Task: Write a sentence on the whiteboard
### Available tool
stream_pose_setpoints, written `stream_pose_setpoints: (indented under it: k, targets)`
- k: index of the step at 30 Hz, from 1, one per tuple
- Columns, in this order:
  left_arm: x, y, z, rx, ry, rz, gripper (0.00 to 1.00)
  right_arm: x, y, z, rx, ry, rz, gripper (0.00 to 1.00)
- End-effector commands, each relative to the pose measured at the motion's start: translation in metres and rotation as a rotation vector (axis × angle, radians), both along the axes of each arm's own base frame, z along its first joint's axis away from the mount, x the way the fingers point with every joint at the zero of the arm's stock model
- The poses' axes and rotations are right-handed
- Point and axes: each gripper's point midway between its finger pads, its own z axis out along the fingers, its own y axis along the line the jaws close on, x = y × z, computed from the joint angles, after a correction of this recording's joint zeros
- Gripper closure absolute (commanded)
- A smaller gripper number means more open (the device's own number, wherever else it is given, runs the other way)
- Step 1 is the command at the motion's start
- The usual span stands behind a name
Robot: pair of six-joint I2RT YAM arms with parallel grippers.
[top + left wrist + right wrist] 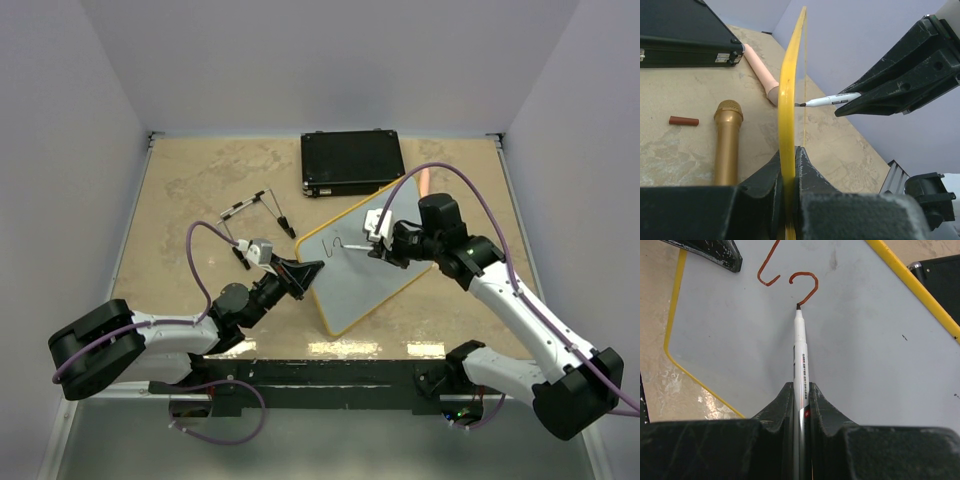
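Note:
The whiteboard, pale grey with a yellow frame, is held tilted up off the table. My left gripper is shut on its left edge; in the left wrist view the yellow frame runs up between the jaws of the left gripper. My right gripper is shut on a white marker, whose tip touches the board face. Of the sentence, two reddish-brown hooked strokes show, and the tip rests at the end of the second. From the top view the right gripper hovers over the board's upper part.
A black case lies behind the board. A gold microphone, a pink tube and a small red-brown cap lie on the table under the board. A thin bent frame lies to the left.

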Motion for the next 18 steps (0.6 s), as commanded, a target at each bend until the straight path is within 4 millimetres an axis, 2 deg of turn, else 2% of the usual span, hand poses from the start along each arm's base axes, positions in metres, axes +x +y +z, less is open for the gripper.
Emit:
stream_pose_setpoints:
  k: [1,18]
  targets:
    - [0.0,0.002,-0.011,0.088,-0.049,0.003,1.0,0.0,-0.001,-0.009,-0.023,0.02,0.015,1.0]
    - [0.0,-0.003,-0.015,0.09,-0.044,-0.012,1.0,0.006,0.014,0.023,0.06,-0.02,0.042,1.0]
